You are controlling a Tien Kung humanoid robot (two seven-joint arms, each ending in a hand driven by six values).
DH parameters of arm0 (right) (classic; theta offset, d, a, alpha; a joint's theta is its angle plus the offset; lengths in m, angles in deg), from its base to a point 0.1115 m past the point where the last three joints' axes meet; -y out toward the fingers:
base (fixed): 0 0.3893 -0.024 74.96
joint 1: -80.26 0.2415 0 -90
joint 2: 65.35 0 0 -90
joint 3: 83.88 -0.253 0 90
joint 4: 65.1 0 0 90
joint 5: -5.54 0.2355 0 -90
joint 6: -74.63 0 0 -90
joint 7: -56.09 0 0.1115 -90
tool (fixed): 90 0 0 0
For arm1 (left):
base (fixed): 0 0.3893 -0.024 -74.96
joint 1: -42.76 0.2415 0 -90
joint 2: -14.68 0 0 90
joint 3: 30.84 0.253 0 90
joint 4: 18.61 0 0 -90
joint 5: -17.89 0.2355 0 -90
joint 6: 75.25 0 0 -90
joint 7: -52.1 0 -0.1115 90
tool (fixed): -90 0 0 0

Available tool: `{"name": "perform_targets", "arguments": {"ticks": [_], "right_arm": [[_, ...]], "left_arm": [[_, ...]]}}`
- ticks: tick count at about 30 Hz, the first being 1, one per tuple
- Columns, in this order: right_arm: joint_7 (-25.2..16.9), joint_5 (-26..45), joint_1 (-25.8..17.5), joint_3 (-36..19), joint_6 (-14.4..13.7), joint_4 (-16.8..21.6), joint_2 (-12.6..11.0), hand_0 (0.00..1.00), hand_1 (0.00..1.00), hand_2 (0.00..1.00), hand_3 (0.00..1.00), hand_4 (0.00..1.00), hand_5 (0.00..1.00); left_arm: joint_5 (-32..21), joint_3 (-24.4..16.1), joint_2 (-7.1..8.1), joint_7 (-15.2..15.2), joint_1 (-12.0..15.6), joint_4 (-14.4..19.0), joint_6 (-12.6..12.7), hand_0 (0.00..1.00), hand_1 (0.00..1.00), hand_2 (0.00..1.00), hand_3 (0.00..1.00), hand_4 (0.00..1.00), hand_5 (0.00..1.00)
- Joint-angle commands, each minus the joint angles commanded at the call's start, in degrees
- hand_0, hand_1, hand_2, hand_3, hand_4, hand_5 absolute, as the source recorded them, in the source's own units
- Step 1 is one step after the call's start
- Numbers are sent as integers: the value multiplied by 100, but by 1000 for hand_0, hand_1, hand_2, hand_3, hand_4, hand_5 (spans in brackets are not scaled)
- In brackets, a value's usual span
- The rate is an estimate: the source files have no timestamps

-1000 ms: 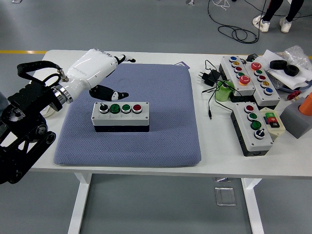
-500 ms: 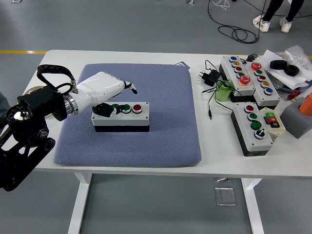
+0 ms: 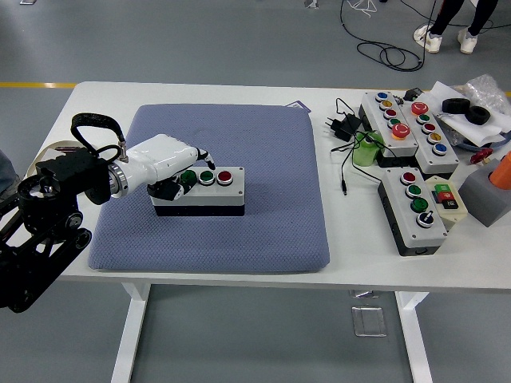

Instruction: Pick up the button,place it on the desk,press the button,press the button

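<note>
So the button box sits on the blue-grey mat, a bit left of the mat's middle, lying flat with its long side running left to right. On top you can see two green buttons and a red one on the right end; the leftmost spot is covered by the robot.

The left hand comes in from the left on the black arm and is lying over the left end of the box. Its white shell covers that corner, and the dark fingers are curled down over the top around the left green button. Looks like they're close to the box top, but I can't tell exactly which fingertip is over which button. It's not gripping anything, just bent fingers held just over the box.

Over on the right side of the white tabletop, off the mat, there's a bunch of other control boxes, a black power adapter with cable, and an orange thing at the edge. At the far top right someone's white shoes show on the floor.
</note>
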Motion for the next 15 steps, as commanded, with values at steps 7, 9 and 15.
{"name": "perform_targets", "arguments": {"ticks": [7, 9, 15], "right_arm": [[2, 7, 18, 3, 1, 0, 0, 664, 639, 661, 577, 364, 232], [3, 10, 20, 5, 0, 0, 0, 664, 639, 661, 577, 364, 232], [2, 4, 23, -3, -1, 0, -1, 664, 638, 661, 577, 364, 232]], "left_arm": [[0, 44, 39, -10, -101, -74, -97, 87, 2, 2, 767, 460, 2], [0, 51, 47, -7, -106, -70, -115, 87, 2, 2, 767, 460, 2], [0, 146, 88, 30, -122, -13, -170, 88, 2, 2, 758, 466, 2]]}}
